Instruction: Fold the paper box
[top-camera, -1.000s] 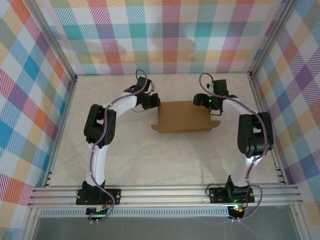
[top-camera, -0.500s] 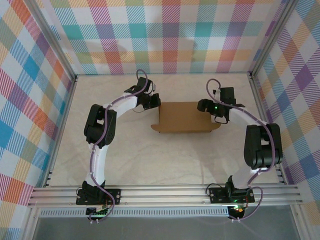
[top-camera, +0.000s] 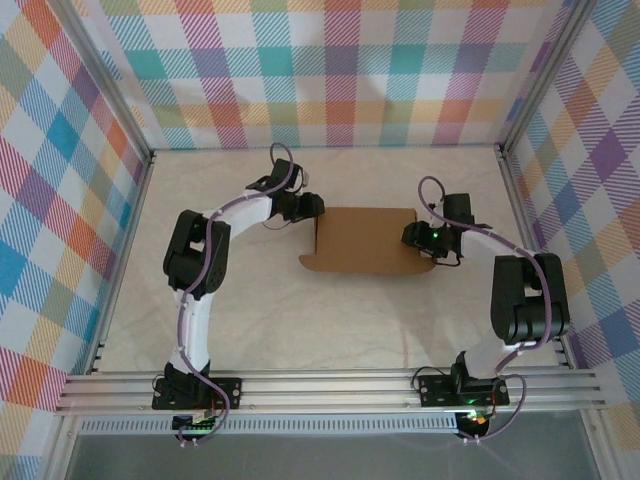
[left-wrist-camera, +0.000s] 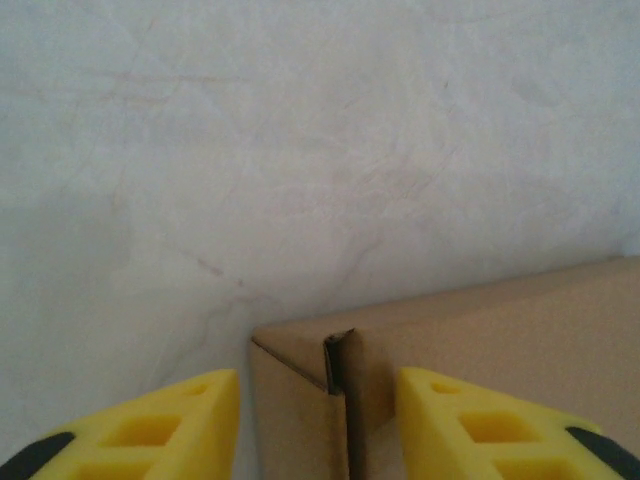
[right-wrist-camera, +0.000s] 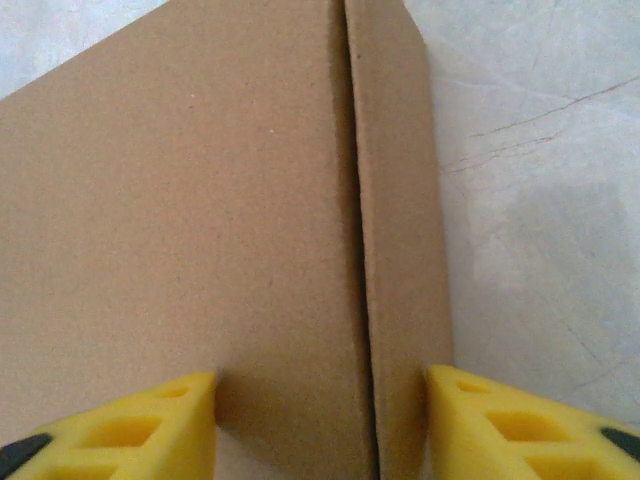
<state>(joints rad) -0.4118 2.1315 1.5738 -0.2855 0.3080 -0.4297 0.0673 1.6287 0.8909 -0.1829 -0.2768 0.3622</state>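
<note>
- Top external view: we see a plain brown corrugated cardboard paper box (top-camera: 365, 240), a shallow rectangle. It lies flat on the pale, mottled table (top-camera: 300, 330), in the middle of the table toward its far side.
- The box sits between the two white and black robot arms. The left arm (top-camera: 200, 260) reaches its far left corner and the right arm (top-camera: 525, 290) reaches its right edge.
- A small rounded tab pokes out at each near corner of the box.
- Walls of pastel checked cloth (top-camera: 340, 70) enclose the table on three sides.
- Left wrist view: we look down on one corner of the paper box (left-wrist-camera: 480, 330), where a folded side wall meets the top panel at a short dark slit.
- The left jaws are released. Their yellow fingertips (left-wrist-camera: 190, 410) stand apart, one on each side of that corner, and we see no squeeze on the cardboard.
- Bare table (left-wrist-camera: 300, 150) shows beyond the corner.
- Right wrist view: the wide top panel of the box (right-wrist-camera: 200, 200) sits beside a narrow side strip, with a dark crease between them.
- The right jaws are parted. Their yellow fingertips (right-wrist-camera: 180, 410) straddle that crease, one over the panel and one at the strip's outer edge, and they are not clenched on anything.
- The table (right-wrist-camera: 540, 150) lies to the right of the strip.
</note>
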